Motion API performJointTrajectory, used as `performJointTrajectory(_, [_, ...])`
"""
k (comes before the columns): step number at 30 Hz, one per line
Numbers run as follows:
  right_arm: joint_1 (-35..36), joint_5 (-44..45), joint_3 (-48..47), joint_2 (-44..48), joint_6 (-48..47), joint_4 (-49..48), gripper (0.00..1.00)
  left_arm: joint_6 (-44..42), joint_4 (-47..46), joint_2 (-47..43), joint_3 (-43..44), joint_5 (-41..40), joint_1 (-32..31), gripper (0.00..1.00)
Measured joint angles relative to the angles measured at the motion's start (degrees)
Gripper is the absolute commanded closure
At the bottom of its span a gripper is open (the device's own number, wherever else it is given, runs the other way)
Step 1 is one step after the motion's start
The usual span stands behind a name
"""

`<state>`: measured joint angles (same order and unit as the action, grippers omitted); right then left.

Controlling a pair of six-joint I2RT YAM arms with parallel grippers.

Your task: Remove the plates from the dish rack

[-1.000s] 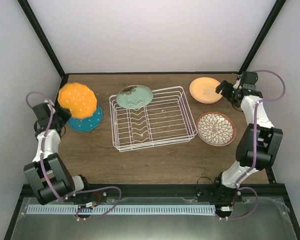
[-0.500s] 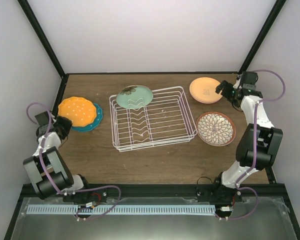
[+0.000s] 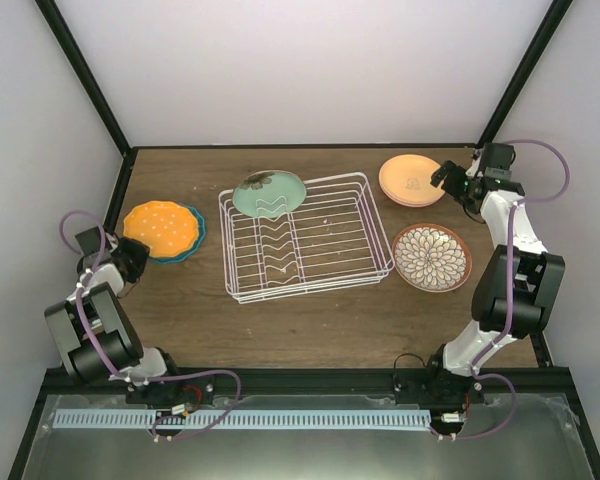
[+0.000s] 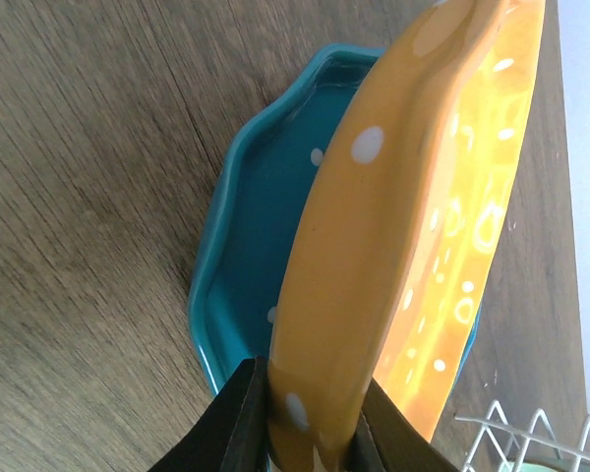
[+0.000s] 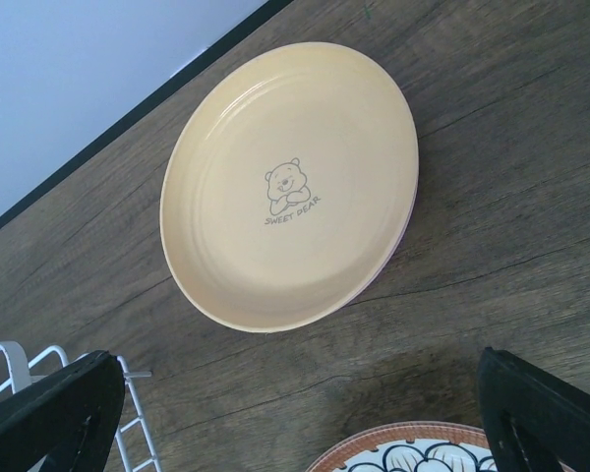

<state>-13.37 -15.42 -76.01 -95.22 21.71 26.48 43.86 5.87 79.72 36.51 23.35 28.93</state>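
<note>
My left gripper [image 3: 130, 256] [image 4: 310, 433] is shut on the near rim of the white-dotted scalloped orange plate [image 3: 161, 227] [image 4: 403, 197]. That plate lies low and slightly tilted over the dotted teal plate [image 3: 188, 244] [image 4: 261, 226] on the table's left side. The white wire dish rack [image 3: 310, 285] stands mid-table, with a sage green plate [image 3: 269, 193] upright at its back left. My right gripper [image 3: 443, 178] [image 5: 295, 433] hangs open above the pale yellow plate [image 3: 411, 180] [image 5: 290, 187], with nothing between its fingers [image 5: 49, 413].
A brown-floral white plate [image 3: 432, 257] [image 5: 423, 454] lies flat right of the rack. A pink rim [image 5: 411, 211] shows under the yellow plate. The rack's wire corner [image 5: 128, 433] [image 4: 531, 433] is close to both grippers' views. Black frame posts stand at the back corners.
My left arm has lowered the orange plate from a raised, steeply tilted pose down onto the teal plate. The right arm has not moved.
</note>
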Motion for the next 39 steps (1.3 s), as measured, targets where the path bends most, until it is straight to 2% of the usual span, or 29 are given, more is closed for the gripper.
performJointTrajectory(6, [0.00,0.00,0.00,-0.02,0.07,0.00,0.00,0.66,-0.72,1.29,0.00,1.44,-0.46,0.92])
performJointTrajectory(9, [0.00,0.00,0.00,-0.02,0.13,0.00,0.00,0.94,-1.01,1.84,0.00,2.03,-0.74,0.82])
performJointTrajectory(13, [0.00,0.00,0.00,-0.02,0.17,0.00,0.00,1.20,-1.66,2.34,0.00,2.99,-1.22,0.50])
performJointTrajectory(15, [0.00,0.00,0.00,-0.02,0.20,0.00,0.00,1.07,-1.84,2.43,0.02,3.58,-1.51,0.37])
performJointTrajectory(17, [0.00,0.02,0.00,-0.02,0.22,0.00,0.00,1.09,-1.86,2.54,0.02,3.96,-1.66,0.31])
performJointTrajectory(29, [0.00,0.02,0.44,-0.02,0.61,-0.24,0.00,-0.74,-0.24,2.58,1.09,3.41,-1.66,0.11])
performJointTrajectory(39, [0.00,0.00,0.83,0.00,0.63,-0.63,0.00,-5.03,10.84,-0.37,10.54,-9.03,-1.42,0.10])
